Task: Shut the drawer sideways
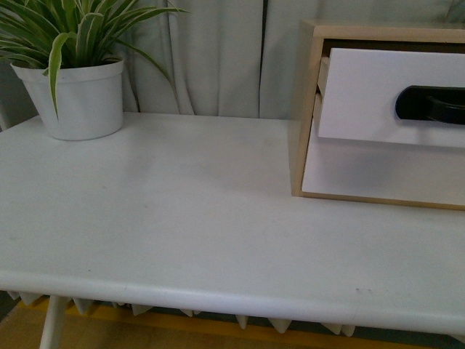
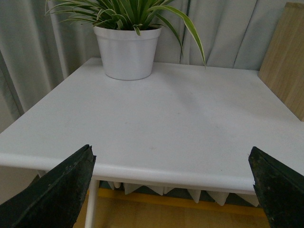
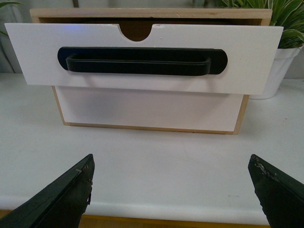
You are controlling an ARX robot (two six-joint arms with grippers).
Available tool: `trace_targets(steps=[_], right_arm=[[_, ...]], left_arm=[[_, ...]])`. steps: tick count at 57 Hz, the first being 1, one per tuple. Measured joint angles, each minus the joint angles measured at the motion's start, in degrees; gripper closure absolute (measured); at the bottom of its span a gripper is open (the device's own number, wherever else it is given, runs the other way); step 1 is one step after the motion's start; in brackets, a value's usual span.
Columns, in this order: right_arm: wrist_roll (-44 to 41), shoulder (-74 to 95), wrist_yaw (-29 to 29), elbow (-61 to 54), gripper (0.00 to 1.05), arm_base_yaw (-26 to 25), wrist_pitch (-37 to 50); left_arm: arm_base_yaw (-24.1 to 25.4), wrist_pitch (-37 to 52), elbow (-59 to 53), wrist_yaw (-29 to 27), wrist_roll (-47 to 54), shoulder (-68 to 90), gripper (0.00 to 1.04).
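The drawer (image 1: 370,94) is white with a long glossy black bar handle (image 1: 430,104). It stands pulled out of the light-wood cabinet (image 1: 309,43) at the table's right. The right wrist view shows the drawer (image 3: 142,76) head-on, its handle (image 3: 141,61) across the middle and a round notch at its top edge. My right gripper (image 3: 172,164) is open and empty, near the table's front edge, well short of the drawer. My left gripper (image 2: 172,156) is open and empty at the front edge of the table. Neither arm shows in the front view.
A white pot with a striped green plant (image 1: 75,94) stands at the table's back left; it also shows in the left wrist view (image 2: 127,50). A lower white drawer front (image 3: 147,110) sits under the open drawer. Grey curtains hang behind. The white table (image 1: 182,218) spreads between the pot and the cabinet.
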Motion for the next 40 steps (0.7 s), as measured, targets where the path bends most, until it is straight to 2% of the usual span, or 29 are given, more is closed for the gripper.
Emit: trace_targets(steps=[40], right_arm=[[0.00, 0.00, 0.00, 0.00, 0.09, 0.00, 0.00]], left_arm=[[0.00, 0.00, 0.00, 0.00, 0.00, 0.00, 0.06]])
